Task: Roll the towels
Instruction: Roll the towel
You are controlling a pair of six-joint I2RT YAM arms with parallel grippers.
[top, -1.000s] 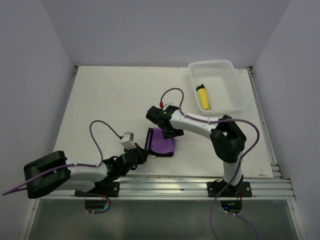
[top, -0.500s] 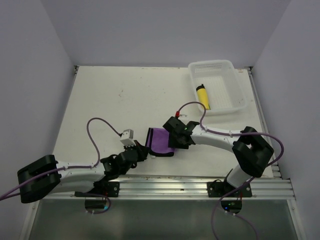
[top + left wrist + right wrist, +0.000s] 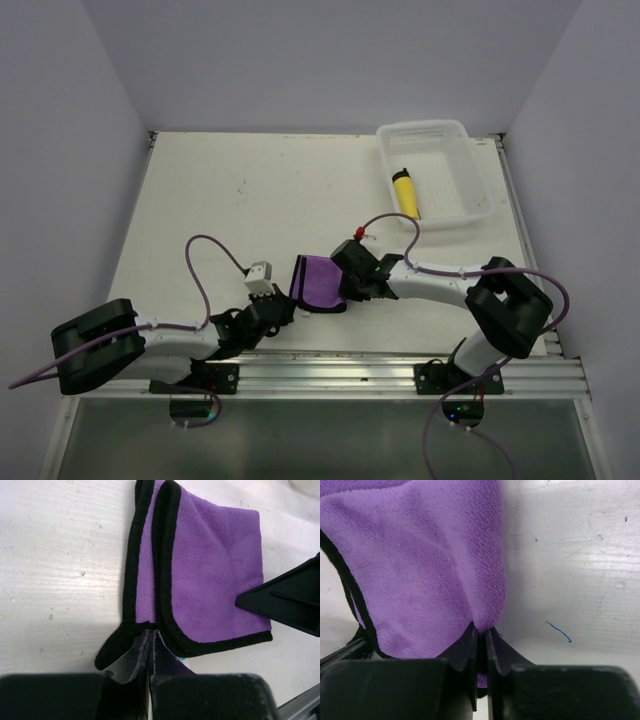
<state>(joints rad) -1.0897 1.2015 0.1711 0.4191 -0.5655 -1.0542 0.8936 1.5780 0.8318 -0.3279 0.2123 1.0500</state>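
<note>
A scuffed white table (image 3: 230,200) stands between pale lilac walls (image 3: 330,60), with a metal rail (image 3: 340,368) along its near edge; the folded purple towel (image 3: 322,283) lies mid-table, near that rail; the left gripper (image 3: 151,639) is clamped on its black-edged corner, and the right gripper (image 3: 481,630) pinches the opposite fold; broad tabletop stretches behind toward the back wall; the yellow towel (image 3: 406,195) lies in the white basket (image 3: 424,128) at the far right corner.

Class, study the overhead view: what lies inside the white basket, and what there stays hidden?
One yellow towel, rolled up, black at its far end, lies inside the white basket. Its underside and the basket floor beneath it are covered.
</note>
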